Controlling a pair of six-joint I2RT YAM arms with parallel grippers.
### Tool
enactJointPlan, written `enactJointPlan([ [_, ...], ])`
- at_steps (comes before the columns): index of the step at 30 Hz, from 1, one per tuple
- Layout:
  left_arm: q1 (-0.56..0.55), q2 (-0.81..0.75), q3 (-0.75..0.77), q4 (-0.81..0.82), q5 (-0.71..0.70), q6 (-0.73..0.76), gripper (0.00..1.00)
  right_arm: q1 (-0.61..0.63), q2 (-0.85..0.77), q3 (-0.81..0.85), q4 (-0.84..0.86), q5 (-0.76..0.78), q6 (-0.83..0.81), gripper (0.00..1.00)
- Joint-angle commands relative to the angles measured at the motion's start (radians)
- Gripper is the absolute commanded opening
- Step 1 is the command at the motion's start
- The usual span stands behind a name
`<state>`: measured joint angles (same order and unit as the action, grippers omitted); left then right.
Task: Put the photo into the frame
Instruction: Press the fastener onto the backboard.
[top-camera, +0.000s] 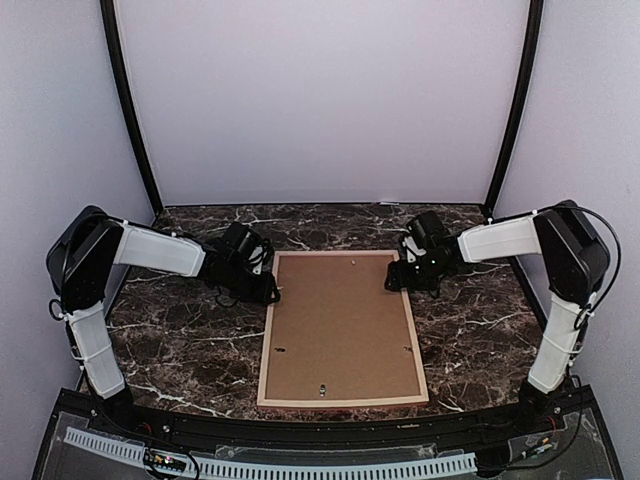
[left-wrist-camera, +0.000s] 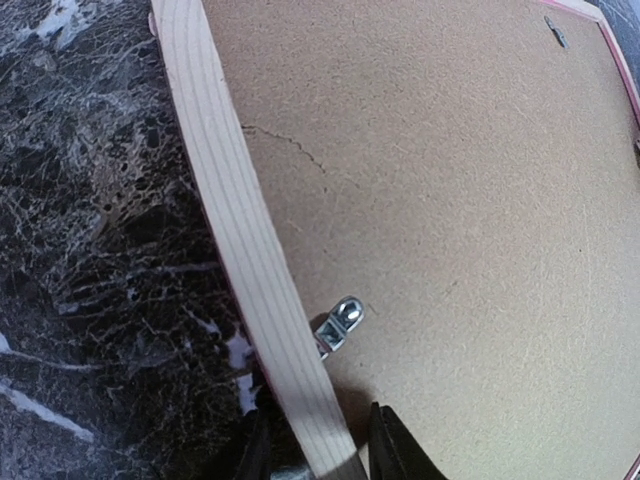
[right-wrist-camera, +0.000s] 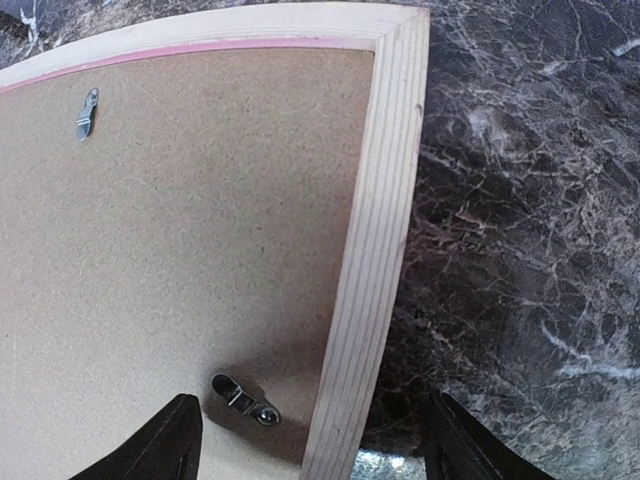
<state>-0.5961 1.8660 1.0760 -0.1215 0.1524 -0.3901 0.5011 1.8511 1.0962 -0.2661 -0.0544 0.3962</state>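
The frame (top-camera: 340, 402) shows its pale natural-wood back, streaked with fine straight grain lines. In the wrist views a thin bright pink line runs along its inner edge, around a flat mid-brown backing board (top-camera: 342, 320) with a faint speckle and small silver-grey metal clips (left-wrist-camera: 340, 322). The desk (top-camera: 180, 340) has a dark brown-black marble pattern with white veins, and the left arm (top-camera: 160, 250) and right arm (top-camera: 500, 240) are white with black joints against pale lilac-grey walls (top-camera: 320, 100).
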Motion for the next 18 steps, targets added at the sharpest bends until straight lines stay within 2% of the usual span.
enactJointPlan([
  [1,-0.016,-0.019,-0.029,-0.014,-0.012,-0.044,0.34,-0.003,0.046,0.024,-0.016,0.013,-0.018,0.76],
  [7,-0.022,-0.011,-0.031,-0.008,-0.014,-0.058,0.33,-0.003,0.063,0.037,-0.016,0.017,-0.029,0.67],
  [18,-0.027,-0.001,-0.022,-0.013,-0.014,-0.061,0.33,-0.006,0.098,0.065,-0.02,0.032,-0.033,0.45],
])
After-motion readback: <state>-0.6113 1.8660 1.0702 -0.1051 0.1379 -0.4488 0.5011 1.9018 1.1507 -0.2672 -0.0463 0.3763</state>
